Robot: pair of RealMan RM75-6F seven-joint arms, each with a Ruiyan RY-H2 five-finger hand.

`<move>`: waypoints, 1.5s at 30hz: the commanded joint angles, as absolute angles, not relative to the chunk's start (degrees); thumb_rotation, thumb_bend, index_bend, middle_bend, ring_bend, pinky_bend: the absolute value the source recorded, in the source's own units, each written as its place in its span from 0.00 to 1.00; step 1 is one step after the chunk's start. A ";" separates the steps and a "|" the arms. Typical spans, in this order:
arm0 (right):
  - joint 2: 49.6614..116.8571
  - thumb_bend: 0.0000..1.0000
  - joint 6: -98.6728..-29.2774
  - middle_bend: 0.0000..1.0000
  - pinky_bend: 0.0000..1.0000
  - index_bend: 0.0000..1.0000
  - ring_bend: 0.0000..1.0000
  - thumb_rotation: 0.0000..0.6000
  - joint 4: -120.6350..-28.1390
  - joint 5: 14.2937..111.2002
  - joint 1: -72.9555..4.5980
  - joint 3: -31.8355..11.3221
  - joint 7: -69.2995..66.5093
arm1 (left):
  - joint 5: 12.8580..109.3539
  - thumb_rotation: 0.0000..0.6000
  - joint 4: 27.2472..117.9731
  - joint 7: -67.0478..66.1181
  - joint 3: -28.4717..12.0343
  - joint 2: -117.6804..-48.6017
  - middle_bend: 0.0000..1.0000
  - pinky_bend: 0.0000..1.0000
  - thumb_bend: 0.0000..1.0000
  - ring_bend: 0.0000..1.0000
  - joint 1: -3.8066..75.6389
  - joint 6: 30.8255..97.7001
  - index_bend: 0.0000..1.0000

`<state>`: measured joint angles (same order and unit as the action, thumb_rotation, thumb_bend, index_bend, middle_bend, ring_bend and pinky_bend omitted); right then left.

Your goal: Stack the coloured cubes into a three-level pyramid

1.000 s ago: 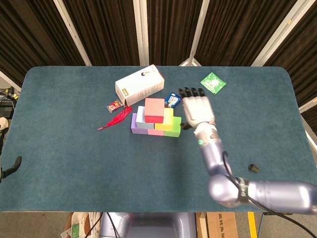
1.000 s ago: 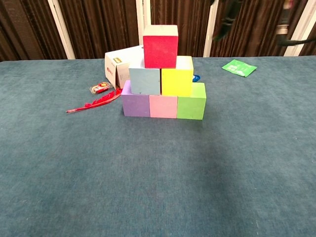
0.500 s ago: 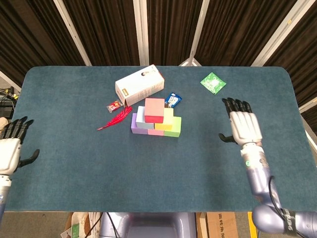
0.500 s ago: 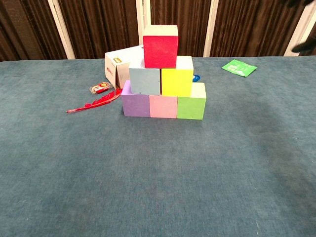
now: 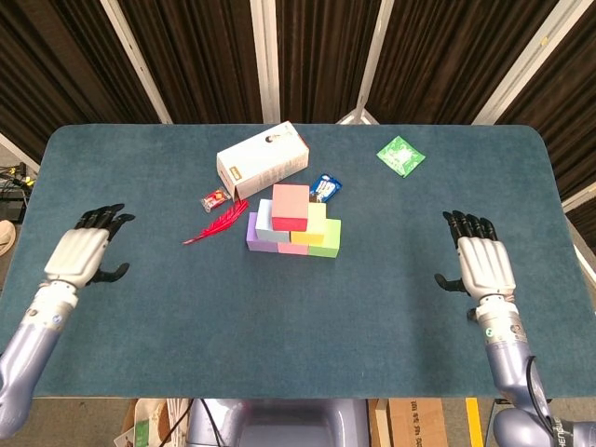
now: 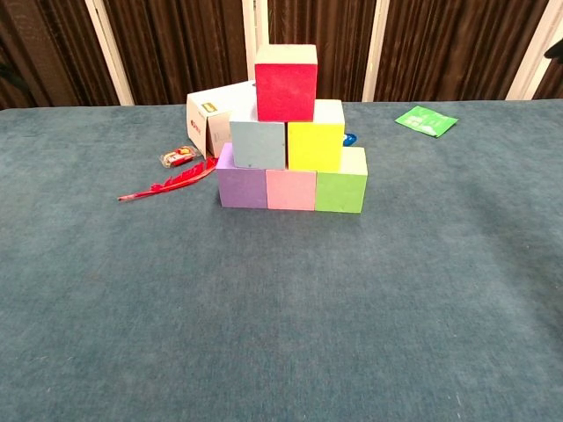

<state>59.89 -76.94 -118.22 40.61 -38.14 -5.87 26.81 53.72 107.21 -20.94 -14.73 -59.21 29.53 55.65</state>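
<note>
Head view
Bench (image 5: 279,345): a dark teal surface is seen from above, with the things gathered toward its far middle.
Pyramid (image 5: 293,222): three levels are stacked near the bench centre; a red cube (image 5: 290,205) is set on top, a pale blue cube (image 5: 264,223) and a yellow cube (image 5: 317,220) are seen below it, and a purple cube (image 5: 251,235) and a green cube (image 5: 326,241) are seen at the ends of the bottom row.
Left hand (image 5: 82,255): it is held over the left side of the bench, released, with fingers apart and nothing in it, well apart from the pyramid.
Right hand (image 5: 484,265): it is held over the right side, likewise released with fingers spread, well apart from the pyramid.
White box (image 5: 262,159): it is laid just behind the pyramid.
Red feather (image 5: 217,223): it is laid just left of the purple cube.
Green packet (image 5: 400,155): it is laid toward the far right.

Chest view
Pyramid: the bottom row is shown as purple, a pink cube (image 6: 291,189) and green, touching side by side; pale blue and yellow are set on them, and red is centred on top.
Hands: neither is shown clearly here.
</note>
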 commanded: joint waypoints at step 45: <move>74.26 0.26 -96.69 0.03 0.00 0.00 0.00 1.00 -95.15 81.09 -10.62 2.54 17.27 | 32.23 1.00 104.70 -34.35 -11.85 -74.68 0.00 0.00 0.41 0.00 50.16 58.82 0.13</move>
